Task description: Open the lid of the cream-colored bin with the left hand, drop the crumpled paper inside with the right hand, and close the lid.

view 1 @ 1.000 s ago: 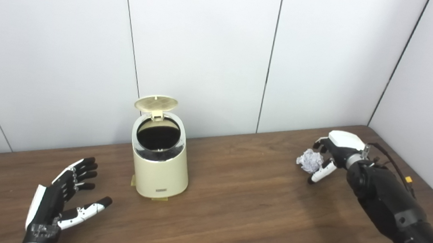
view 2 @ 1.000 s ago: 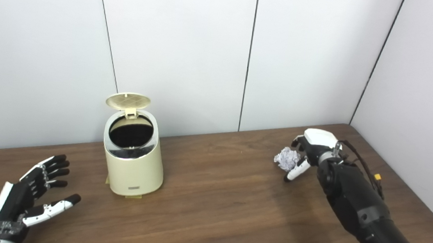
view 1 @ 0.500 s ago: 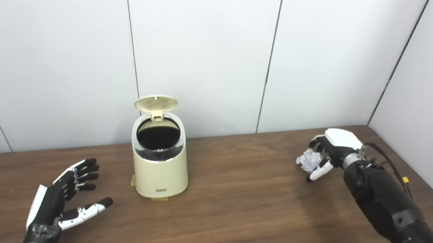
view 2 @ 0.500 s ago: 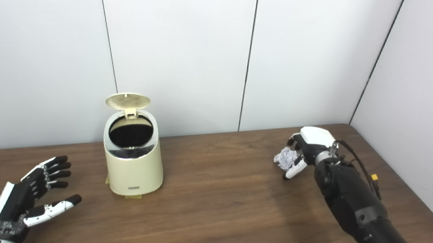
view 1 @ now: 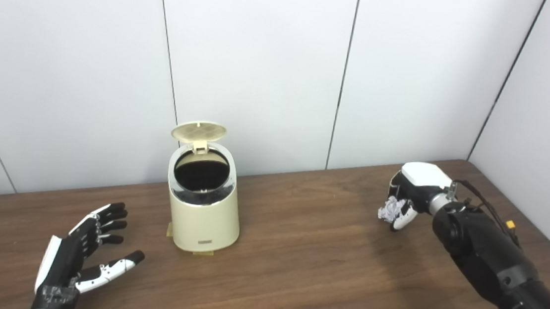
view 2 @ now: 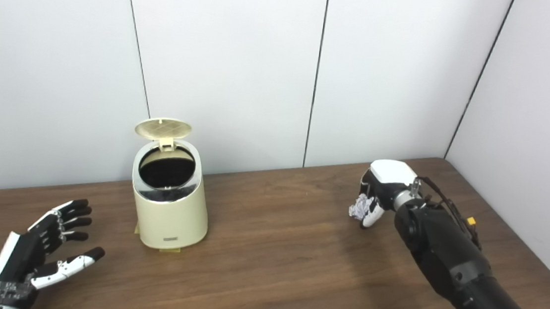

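The small cream-colored plastic bin with a tapered round body stands upright on the dark brown wooden worktop, left of centre, and its round hinged lid is tipped up and back, leaving the dark mouth wide open to the air; the lid-opening part of the task looks done. The step in hand is the pickup of the crumpled white paper ball, which sits far over on the right side of the worktop, well apart from the bin. The black-and-white right hand is curled down over it, fingers and thumb closed around the wad so that only part of the paper shows; whether the ball is already clear of the wood or just pinned against it cannot be told from these views. The black-and-white left hand rests low near the front left edge, palm turned inward, fingers spread and holding nothing, near the bin but not touching it. The next move probably calls for a firm enough grip to lift the light, springy paper without it slipping, then a carry leftward across the worktop to a spot above the open mouth, clearing the raised lid, before the fingers let go.
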Available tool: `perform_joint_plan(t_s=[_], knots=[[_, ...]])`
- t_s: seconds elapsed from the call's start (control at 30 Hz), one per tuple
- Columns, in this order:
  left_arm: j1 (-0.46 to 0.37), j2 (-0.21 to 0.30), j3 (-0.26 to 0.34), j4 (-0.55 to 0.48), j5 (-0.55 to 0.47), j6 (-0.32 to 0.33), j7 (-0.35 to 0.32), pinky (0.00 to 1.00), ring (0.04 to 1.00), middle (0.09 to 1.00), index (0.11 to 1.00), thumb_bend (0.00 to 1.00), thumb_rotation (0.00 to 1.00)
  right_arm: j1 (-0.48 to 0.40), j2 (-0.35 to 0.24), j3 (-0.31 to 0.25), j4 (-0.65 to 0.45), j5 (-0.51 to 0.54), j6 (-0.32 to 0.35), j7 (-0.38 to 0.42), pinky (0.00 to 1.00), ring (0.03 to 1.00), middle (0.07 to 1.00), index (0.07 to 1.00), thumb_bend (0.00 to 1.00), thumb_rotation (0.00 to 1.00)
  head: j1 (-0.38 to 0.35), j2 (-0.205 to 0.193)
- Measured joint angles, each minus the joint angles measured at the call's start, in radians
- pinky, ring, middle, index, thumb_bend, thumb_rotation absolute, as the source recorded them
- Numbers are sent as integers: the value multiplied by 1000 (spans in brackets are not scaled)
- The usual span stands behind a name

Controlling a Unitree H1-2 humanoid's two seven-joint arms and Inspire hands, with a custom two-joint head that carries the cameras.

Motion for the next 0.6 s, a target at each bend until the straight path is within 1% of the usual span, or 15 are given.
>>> perform_joint_plan(t_s=[0.13, 0.17, 0.23, 0.27, 0.33, 0.37, 0.4, 0.47, 0.5, 0.6], knots=[[0, 0, -3, -2, 0, 4, -3, 680, 778, 811, 845, 685, 17, 3, -23, 34, -26, -56, -7, 9, 744, 705, 548, 468, 520, 3, 8, 0], [0, 0, -4, -2, 0, 5, -3, 674, 775, 809, 845, 686, 30, 4, -28, 34, -28, -67, -12, 9, 730, 699, 540, 470, 522, 4, 11, 0], [3, 0, -6, -7, 1, 7, -3, 670, 778, 812, 848, 682, 34, 12, -39, 33, -38, -84, -27, -7, 681, 655, 516, 478, 527, 3, 15, 0], [5, 0, -8, -10, 1, 7, -3, 667, 777, 812, 851, 680, 27, 20, -45, 30, -51, -86, -39, -18, 643, 621, 488, 488, 530, 3, 20, -2], [9, 1, -9, -15, 1, 9, -3, 673, 776, 809, 848, 687, 25, 36, -50, 9, -93, -79, -63, -55, 627, 610, 489, 486, 530, 2, 21, -2], [10, 1, -10, -16, 3, 10, -3, 664, 765, 802, 845, 693, 36, 43, -46, -10, -121, -68, -74, -72, 620, 618, 494, 483, 530, 2, 21, -2], [10, 1, -11, -16, 6, 11, -2, 670, 767, 802, 846, 694, 37, 49, -39, -28, -150, -59, -79, -81, 641, 645, 499, 480, 530, 2, 21, -2], [11, 1, -12, -16, 8, 12, -2, 681, 773, 805, 850, 698, 43, 49, -13, -73, -211, -28, -83, -91, 620, 623, 478, 488, 532, 1, 26, -5], [10, 1, -14, -16, 7, 12, -3, 689, 778, 807, 853, 698, 43, 48, 2, -95, -239, -7, -87, -97, 588, 587, 463, 493, 532, 1, 29, -5], [9, -1, -15, -16, 6, 14, -3, 696, 777, 806, 853, 701, 46, 35, 59, -134, -305, 44, -86, -97, 569, 579, 459, 495, 532, 3, 40, -6]])
